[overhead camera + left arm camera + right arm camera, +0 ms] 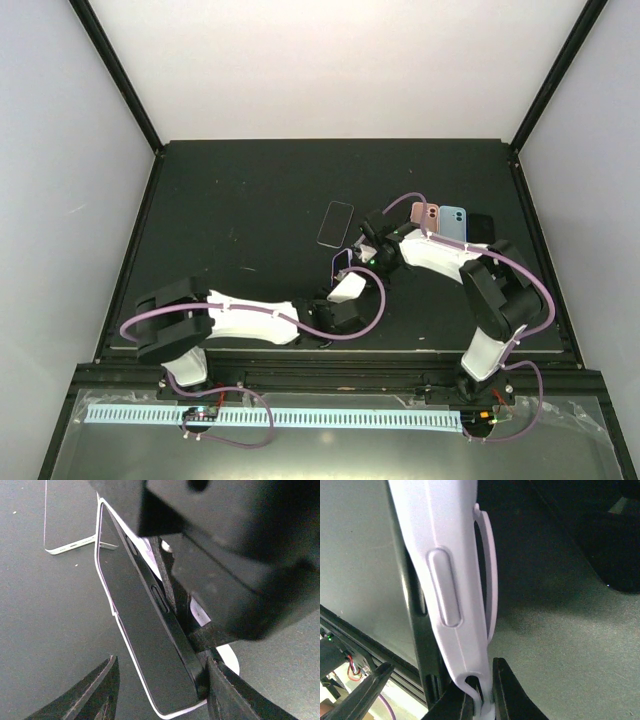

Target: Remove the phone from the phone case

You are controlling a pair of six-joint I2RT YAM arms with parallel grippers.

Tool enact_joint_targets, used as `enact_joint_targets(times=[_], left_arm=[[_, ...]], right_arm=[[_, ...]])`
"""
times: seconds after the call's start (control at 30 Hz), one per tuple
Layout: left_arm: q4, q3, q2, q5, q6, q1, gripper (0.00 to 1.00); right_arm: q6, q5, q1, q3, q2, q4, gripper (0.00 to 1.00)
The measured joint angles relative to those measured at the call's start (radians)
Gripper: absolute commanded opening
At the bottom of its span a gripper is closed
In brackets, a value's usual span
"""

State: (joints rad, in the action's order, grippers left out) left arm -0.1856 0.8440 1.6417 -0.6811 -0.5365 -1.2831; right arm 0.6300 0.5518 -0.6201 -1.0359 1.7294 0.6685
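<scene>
Presently, the phone [145,645] is being held on edge in its phone case [450,580], mid-counter [240,200], between both hands.
Case rim is being pinched by the closed right hand [480,700]; left hand [160,690] is being shown spread around the phone's lower end. Phone judged stiff, glossy, slippery; case soft. A clear case [335,222] and spare phones [450,222] are lying apart, not obstructing.
</scene>
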Motion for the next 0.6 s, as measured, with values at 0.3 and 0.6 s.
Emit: enact_joint_targets(times=[0.3, 0.6], left_arm=[[-0.115, 0.081, 0.064, -0.063, -0.025, -0.004, 0.5], [-0.218, 0.118, 0.089, -0.132, -0.072, -0.02, 0.24]], right_arm=[[-0.003, 0.003, 0.001, 0.0, 0.003, -0.003, 0.01], [-0.004, 0.021, -0.008, 0.0, 0.006, -0.063, 0.01]])
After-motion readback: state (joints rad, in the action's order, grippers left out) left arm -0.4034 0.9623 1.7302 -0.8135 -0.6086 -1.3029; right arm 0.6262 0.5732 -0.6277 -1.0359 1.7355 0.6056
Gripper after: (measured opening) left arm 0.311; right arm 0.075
